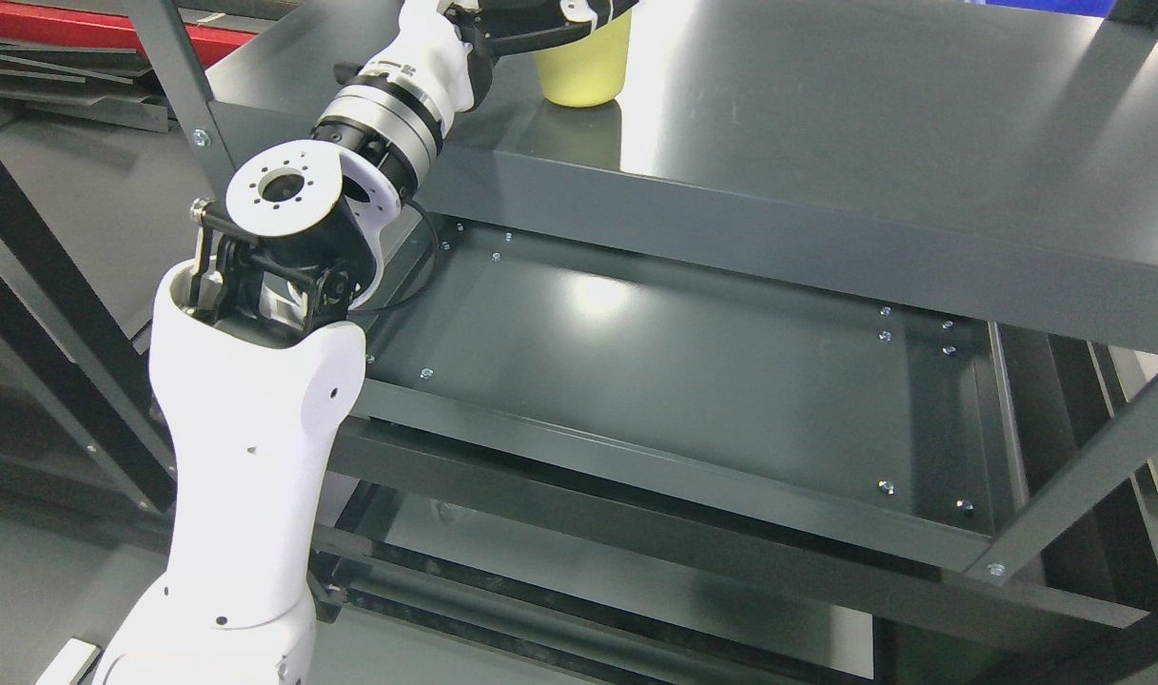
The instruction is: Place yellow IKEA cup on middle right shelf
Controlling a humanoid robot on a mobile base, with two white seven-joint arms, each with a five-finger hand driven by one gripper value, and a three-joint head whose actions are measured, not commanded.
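Upright, yellow cup (583, 68) stands on top shelf (826, 124).

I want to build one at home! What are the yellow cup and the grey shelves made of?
The yellow cup looks like matte plastic: an even pale colour with no shine, though glazed ceramic cannot be ruled out. The shelves look like painted sheet metal, dark grey with a soft gloss: lamps reflect off the flat panels, and the edges are folded and bolted.

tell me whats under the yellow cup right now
The yellow cup stands on the upper dark shelf, near its front edge. Its top is covered by the left hand, so the rim and inside cannot be seen.
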